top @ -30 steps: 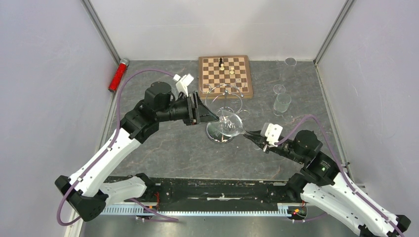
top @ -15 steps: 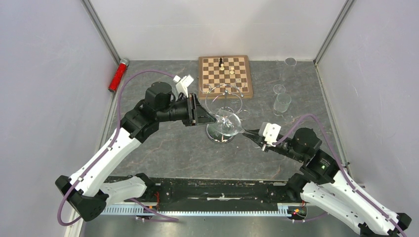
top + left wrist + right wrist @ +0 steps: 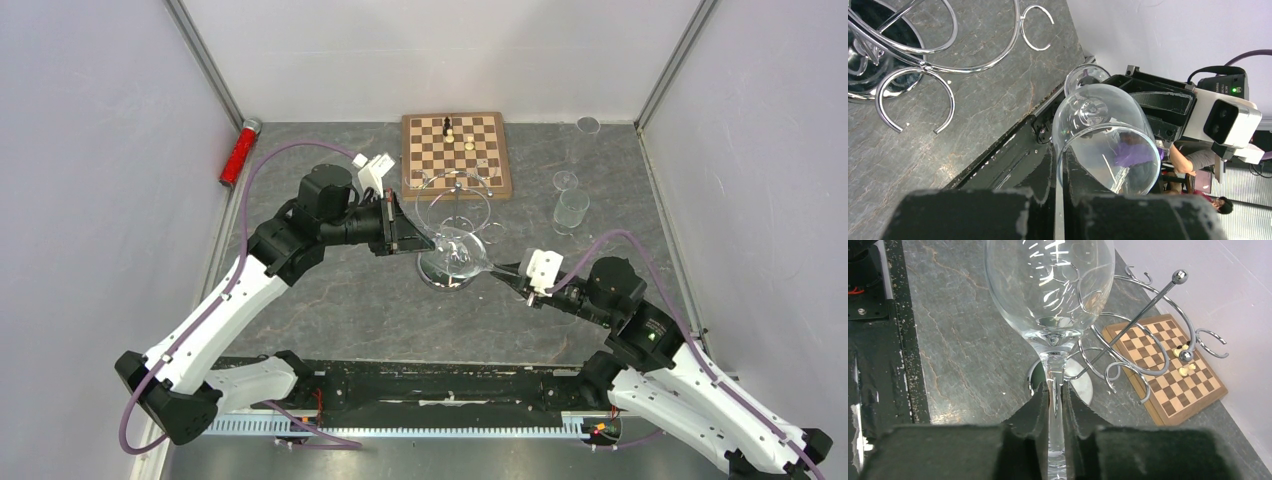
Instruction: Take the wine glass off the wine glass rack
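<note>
The clear wine glass (image 3: 461,253) lies on its side in the air between both arms, in front of the chrome wine glass rack (image 3: 455,192). My left gripper (image 3: 431,240) is shut on the bowl's rim, one finger inside the bowl and one outside; the left wrist view shows the wine glass (image 3: 1103,135) at the left gripper (image 3: 1062,167). My right gripper (image 3: 502,270) is shut on the stem. In the right wrist view the wine glass (image 3: 1050,285) rises from the right gripper (image 3: 1054,392), with the wine glass rack (image 3: 1148,340) behind and its loop arms (image 3: 923,65) apart from the glass.
A wooden chessboard (image 3: 456,152) with a few pieces lies behind the rack. Clear tumblers (image 3: 571,208) stand at the right, and a small glass (image 3: 588,125) is in the far right corner. A red cylinder (image 3: 238,152) lies along the left wall.
My left gripper has closed onto the bowl's rim. The right arm and the glass have shifted slightly left.
</note>
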Controlling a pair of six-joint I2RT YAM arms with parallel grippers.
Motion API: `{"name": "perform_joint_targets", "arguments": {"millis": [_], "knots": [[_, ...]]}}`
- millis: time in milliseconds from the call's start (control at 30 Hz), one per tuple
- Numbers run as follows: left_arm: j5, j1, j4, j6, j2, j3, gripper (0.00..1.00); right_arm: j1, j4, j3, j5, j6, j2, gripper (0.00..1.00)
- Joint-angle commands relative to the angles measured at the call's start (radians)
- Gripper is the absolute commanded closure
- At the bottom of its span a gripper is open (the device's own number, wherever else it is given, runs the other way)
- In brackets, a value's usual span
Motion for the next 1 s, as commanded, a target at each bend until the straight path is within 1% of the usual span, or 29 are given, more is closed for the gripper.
{"name": "perform_joint_targets", "arguments": {"millis": [0, 33, 67, 200, 567, 967], "knots": [[0.036, 0.005, -0.008, 0.061, -0.008, 0.035, 0.98, 0.001, 0.157, 0.092, -0.001, 0.025, -0.015, 0.83], [0.036, 0.004, -0.009, 0.064, -0.006, 0.035, 0.98, 0.001, 0.157, 0.096, -0.001, 0.025, -0.016, 0.77], [0.037, 0.005, -0.012, 0.066, -0.008, 0.035, 0.98, 0.001, 0.156, 0.100, -0.004, 0.025, -0.016, 0.73], [0.031, 0.005, -0.018, 0.070, -0.008, 0.040, 0.98, 0.001, 0.153, 0.115, -0.019, 0.027, -0.016, 0.66], [0.029, 0.009, -0.038, 0.082, -0.001, 0.063, 0.98, 0.001, 0.141, 0.138, -0.020, 0.044, -0.030, 0.62], [-0.034, 0.016, -0.184, 0.153, -0.063, 0.049, 0.98, 0.001, 0.105, 0.138, 0.083, 0.074, -0.032, 0.60]]}}
